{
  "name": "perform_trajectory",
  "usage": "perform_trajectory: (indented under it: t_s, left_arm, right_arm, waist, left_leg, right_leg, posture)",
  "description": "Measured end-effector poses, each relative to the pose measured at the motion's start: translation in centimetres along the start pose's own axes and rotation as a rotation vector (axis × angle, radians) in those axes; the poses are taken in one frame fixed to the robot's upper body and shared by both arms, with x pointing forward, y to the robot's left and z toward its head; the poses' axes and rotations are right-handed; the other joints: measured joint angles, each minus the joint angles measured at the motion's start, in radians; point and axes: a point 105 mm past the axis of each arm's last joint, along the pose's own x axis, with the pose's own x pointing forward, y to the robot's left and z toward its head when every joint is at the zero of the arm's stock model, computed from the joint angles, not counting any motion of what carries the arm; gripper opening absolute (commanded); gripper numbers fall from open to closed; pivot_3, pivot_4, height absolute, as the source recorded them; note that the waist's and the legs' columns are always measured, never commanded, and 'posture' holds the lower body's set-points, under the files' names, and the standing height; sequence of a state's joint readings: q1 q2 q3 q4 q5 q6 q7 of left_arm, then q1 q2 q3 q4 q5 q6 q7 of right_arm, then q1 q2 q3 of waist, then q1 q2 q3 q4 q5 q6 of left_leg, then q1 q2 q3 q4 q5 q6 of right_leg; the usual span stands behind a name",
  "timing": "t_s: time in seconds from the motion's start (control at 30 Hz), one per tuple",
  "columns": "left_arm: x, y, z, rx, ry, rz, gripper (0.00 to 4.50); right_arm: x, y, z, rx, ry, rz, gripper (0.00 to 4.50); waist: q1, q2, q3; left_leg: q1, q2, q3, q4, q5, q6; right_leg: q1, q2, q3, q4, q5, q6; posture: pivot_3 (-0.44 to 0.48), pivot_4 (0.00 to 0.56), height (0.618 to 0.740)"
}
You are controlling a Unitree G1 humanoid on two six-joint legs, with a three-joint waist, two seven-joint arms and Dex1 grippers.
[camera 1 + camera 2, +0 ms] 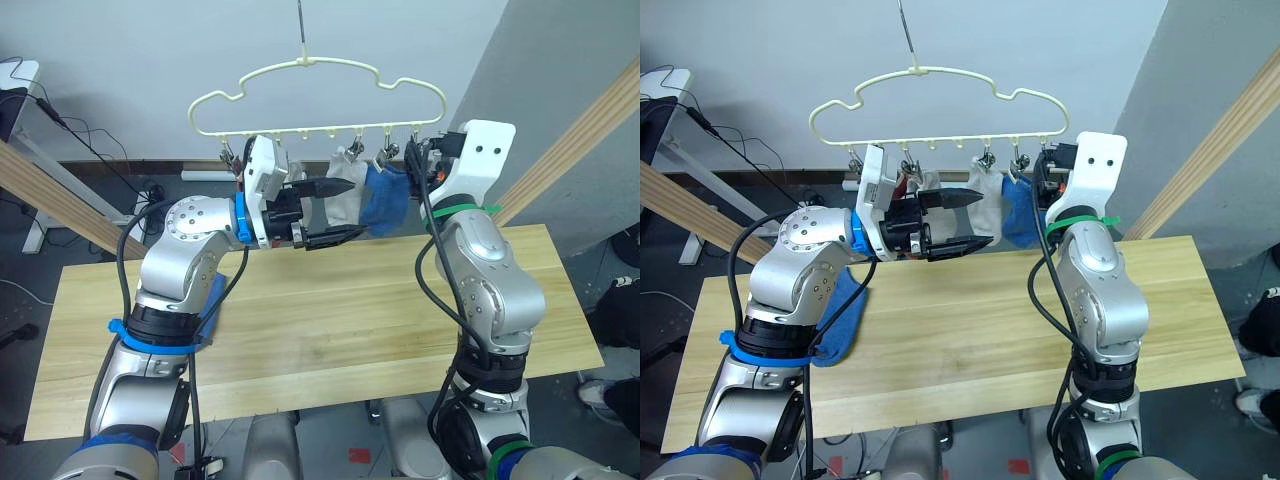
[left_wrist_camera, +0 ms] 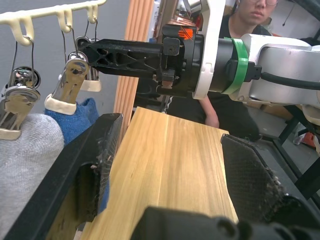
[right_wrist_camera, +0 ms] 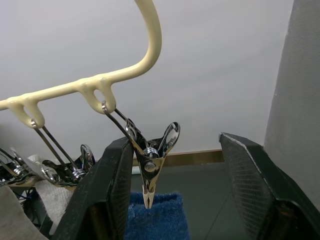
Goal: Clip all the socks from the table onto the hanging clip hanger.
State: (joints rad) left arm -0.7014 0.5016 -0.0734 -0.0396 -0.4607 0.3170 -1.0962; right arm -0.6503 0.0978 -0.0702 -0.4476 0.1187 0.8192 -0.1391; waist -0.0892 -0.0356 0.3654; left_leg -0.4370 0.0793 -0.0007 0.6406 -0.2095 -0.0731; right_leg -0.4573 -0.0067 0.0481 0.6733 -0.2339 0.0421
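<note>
Above the counter [image 1: 300,320], both arms are raised to the clip hanger [image 1: 320,95]. Left pincer [image 1: 335,212] points sideways toward the right arm, fingers spread wide, empty, just in front of a hanging light grey sock [image 1: 345,195]. Right pincer [image 3: 175,200] points forward, spread wide around the end clip [image 3: 150,167], which grips a blue sock [image 1: 388,197]. Another blue sock [image 1: 840,320] lies on the counter under the left arm. A person [image 2: 235,100] sits beyond the counter.
</note>
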Motion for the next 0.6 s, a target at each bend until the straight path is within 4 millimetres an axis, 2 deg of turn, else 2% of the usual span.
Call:
perform_trajectory:
  t_s: [0.17, 0.6]
  left_arm:
    - [0.11, -0.10, 0.02, -0.001, -0.006, -0.007, 3.57]
    - [0.19, -0.08, -0.03, 0.002, -0.015, -0.006, 3.57]
  right_arm:
    - [0.28, 0.67, 0.31, 0.044, -0.004, 0.014, 2.79]
    - [0.29, 0.31, -0.23, 0.055, 0.032, -0.013, 2.79]
  waist:
    - [0.000, 0.000, 0.000]
    - [0.000, 0.000, 0.000]
  left_leg:
    - [0.000, 0.000, 0.000, 0.000, 0.000, 0.000]
    - [0.000, 0.000, 0.000, 0.001, 0.000, 0.000]
  right_leg:
    - [0.000, 0.000, 0.000, 0.000, 0.000, -0.001]
    - [0.000, 0.000, 0.000, 0.001, 0.001, -0.001]
  posture:
    - [-0.168, 0.323, 0.740]
    - [-0.178, 0.330, 0.740]
